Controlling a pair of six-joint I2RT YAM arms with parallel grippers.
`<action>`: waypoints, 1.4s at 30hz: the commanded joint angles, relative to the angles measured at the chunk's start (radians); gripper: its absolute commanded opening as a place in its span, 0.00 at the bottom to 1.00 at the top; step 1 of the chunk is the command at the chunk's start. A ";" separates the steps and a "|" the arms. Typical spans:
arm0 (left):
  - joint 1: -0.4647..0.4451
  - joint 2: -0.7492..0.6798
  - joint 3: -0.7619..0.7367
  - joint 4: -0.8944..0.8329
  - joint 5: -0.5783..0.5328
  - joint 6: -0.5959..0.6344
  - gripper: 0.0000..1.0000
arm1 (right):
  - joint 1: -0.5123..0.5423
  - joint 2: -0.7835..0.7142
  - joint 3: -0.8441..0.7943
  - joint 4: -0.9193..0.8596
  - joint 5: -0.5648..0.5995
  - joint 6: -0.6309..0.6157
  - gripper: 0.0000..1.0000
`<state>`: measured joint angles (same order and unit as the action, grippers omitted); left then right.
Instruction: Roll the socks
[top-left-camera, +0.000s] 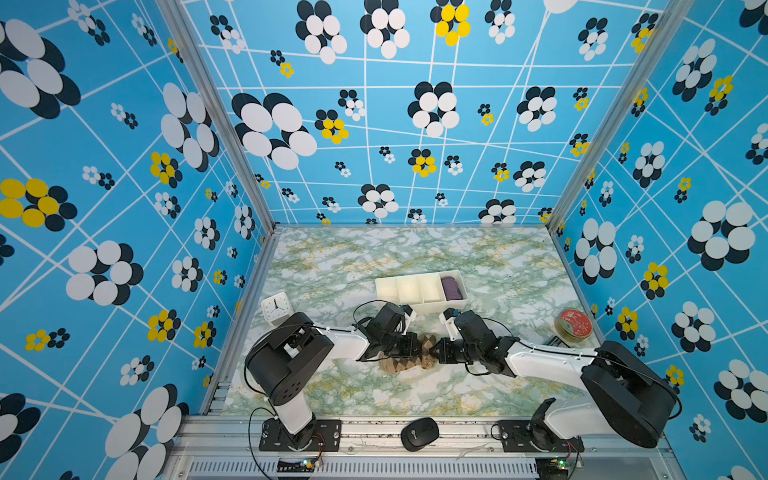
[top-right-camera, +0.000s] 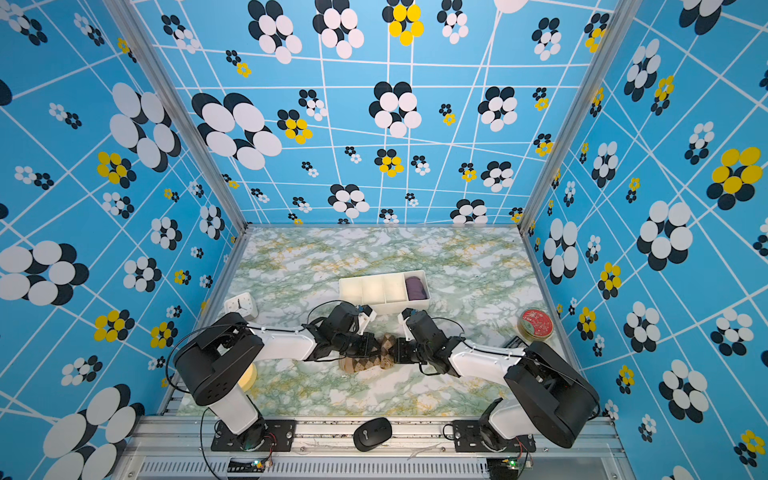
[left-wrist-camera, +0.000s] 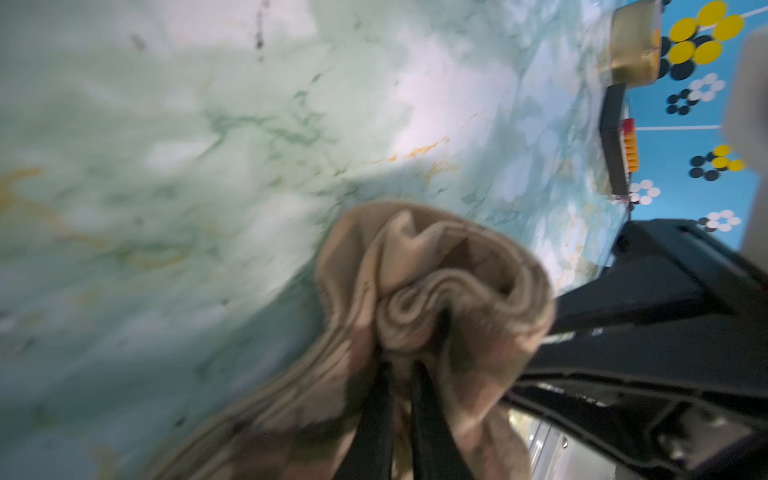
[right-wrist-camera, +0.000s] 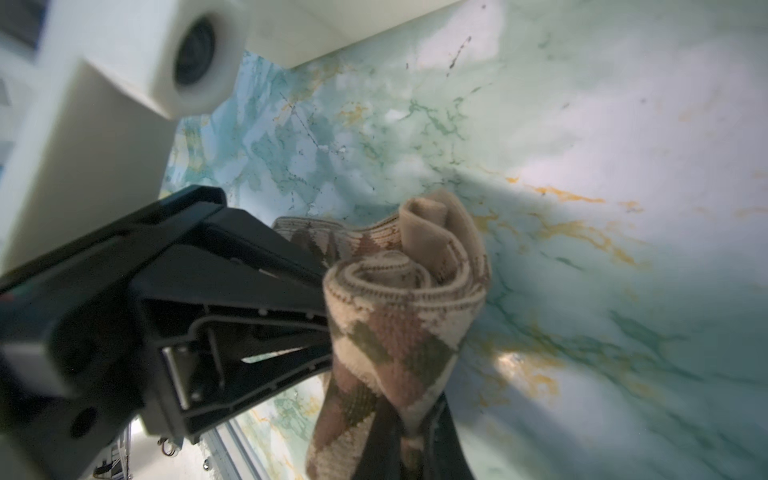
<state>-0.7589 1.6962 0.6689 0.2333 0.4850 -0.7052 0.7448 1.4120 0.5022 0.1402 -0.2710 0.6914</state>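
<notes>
The tan argyle socks (top-left-camera: 399, 365) lie at the front middle of the marble table, partly rolled, with the rolled end lifted between both grippers. From the left, my left gripper (top-left-camera: 417, 347) comes in; in the left wrist view its gripper (left-wrist-camera: 401, 370) is shut on a fold of the socks (left-wrist-camera: 436, 282). My right gripper (top-left-camera: 434, 352) meets it from the right. The right wrist view shows that gripper (right-wrist-camera: 409, 419) shut on the spiral end of the socks (right-wrist-camera: 399, 324). In both top views the fingertips are buried in the fabric (top-right-camera: 363, 361).
A white divided tray (top-left-camera: 415, 289) stands just behind the grippers, with a purple bundle (top-left-camera: 452, 288) in its right compartment. A white clock (top-left-camera: 276, 307) sits at the left, a red-lidded tin (top-left-camera: 574, 325) at the right. A black mouse (top-left-camera: 419, 433) rests on the front rail.
</notes>
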 joint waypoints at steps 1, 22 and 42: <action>0.007 -0.034 0.000 -0.211 -0.070 0.057 0.14 | 0.001 -0.005 0.027 -0.150 0.072 -0.057 0.00; -0.052 -0.116 0.126 -0.089 0.004 -0.015 0.13 | 0.033 -0.023 0.082 -0.239 0.123 -0.102 0.00; -0.102 0.041 0.135 -0.084 -0.042 -0.024 0.12 | 0.036 -0.002 0.084 -0.217 0.114 -0.093 0.00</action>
<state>-0.8516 1.7027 0.8017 0.1646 0.4725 -0.7403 0.7719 1.3895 0.5716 -0.0490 -0.1623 0.6121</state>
